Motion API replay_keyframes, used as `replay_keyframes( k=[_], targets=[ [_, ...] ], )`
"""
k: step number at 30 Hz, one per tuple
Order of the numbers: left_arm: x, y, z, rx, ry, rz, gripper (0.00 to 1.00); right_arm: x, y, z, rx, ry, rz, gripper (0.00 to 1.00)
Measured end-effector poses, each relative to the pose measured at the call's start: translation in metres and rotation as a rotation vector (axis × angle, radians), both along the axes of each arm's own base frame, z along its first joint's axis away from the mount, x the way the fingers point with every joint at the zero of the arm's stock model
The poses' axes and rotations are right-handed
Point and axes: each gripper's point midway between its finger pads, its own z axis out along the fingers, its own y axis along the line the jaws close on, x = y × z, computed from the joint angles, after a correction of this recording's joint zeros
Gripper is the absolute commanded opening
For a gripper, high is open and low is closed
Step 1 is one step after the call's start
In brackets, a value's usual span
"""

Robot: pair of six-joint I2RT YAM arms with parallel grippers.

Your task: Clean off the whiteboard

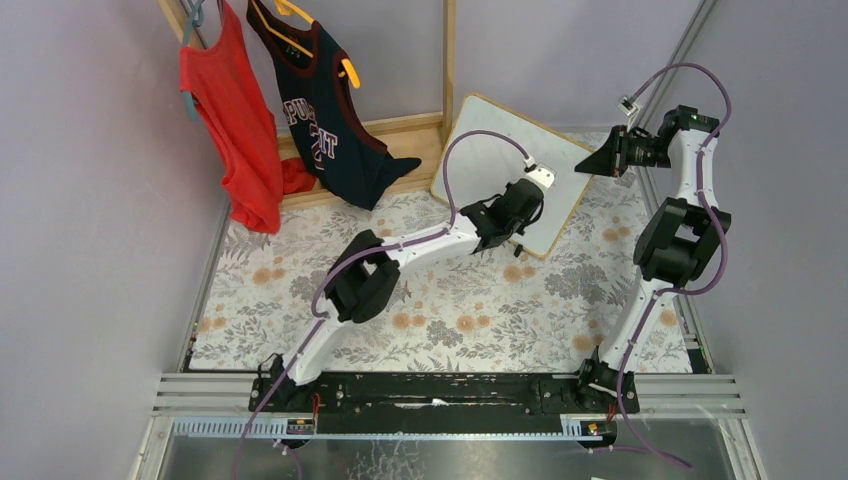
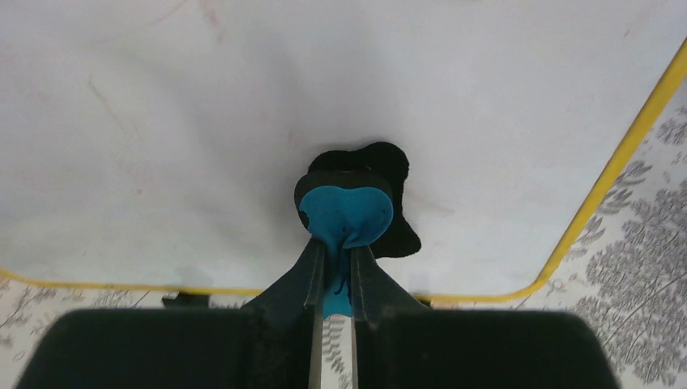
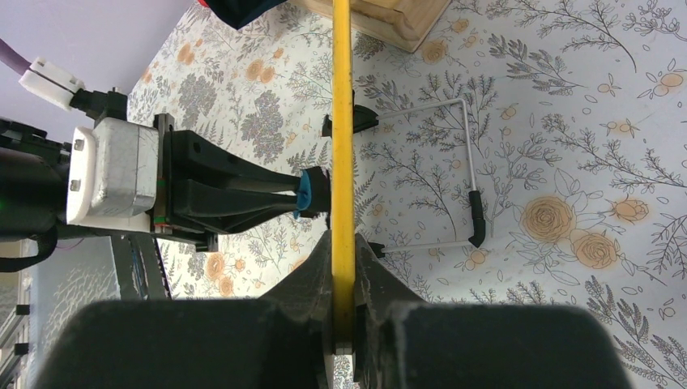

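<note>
The whiteboard (image 1: 495,150) stands tilted at the back of the table, white with a thin wood frame. My left gripper (image 1: 528,208) is shut on the small blue eraser (image 2: 348,212) and presses its black pad against the board's white face (image 2: 202,121), near the lower edge. Faint reddish marks show at the top of the board. My right gripper (image 1: 592,163) is shut on the board's right edge. In the right wrist view the frame (image 3: 343,121) runs edge-on between my fingers (image 3: 343,271), with the eraser (image 3: 305,194) touching it from the left.
A wire stand (image 3: 471,194) with black feet props up the board from behind. A wooden rack (image 1: 448,60) at the back left holds a red shirt (image 1: 235,130) and a navy jersey (image 1: 325,115). A floral cloth (image 1: 450,310) covers the table. Walls stand close on both sides.
</note>
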Motion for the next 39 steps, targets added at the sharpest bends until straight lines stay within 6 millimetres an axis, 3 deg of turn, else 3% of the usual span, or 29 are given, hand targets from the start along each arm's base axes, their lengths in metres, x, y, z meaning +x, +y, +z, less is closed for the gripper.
replay_keyframes(
  k=[4,11,15,22,29,33,39],
  targets=[
    [-0.008,0.020,0.004,0.027,0.025,0.009,0.00,0.000,0.000,0.000,0.000,0.000,0.000,0.00],
    [-0.019,0.079,0.055,-0.034,0.064,0.071,0.00,0.000,0.000,0.000,0.000,0.000,0.000,0.00],
    [-0.020,0.112,0.068,-0.044,0.082,0.122,0.00,0.000,0.000,0.000,0.000,0.000,0.000,0.00],
    [-0.043,0.178,0.056,0.021,0.173,0.197,0.00,0.000,0.000,0.000,0.000,0.000,0.000,0.00],
    [-0.081,0.246,0.051,0.058,0.263,0.279,0.00,0.000,0.000,0.000,0.000,0.000,0.000,0.00],
    [-0.099,0.266,0.045,0.058,0.313,0.296,0.03,0.000,0.000,0.000,0.000,0.000,0.000,0.00],
    [-0.127,0.268,0.013,0.076,0.440,0.248,0.06,0.000,0.000,0.000,-0.001,0.000,0.000,0.00]
  ],
)
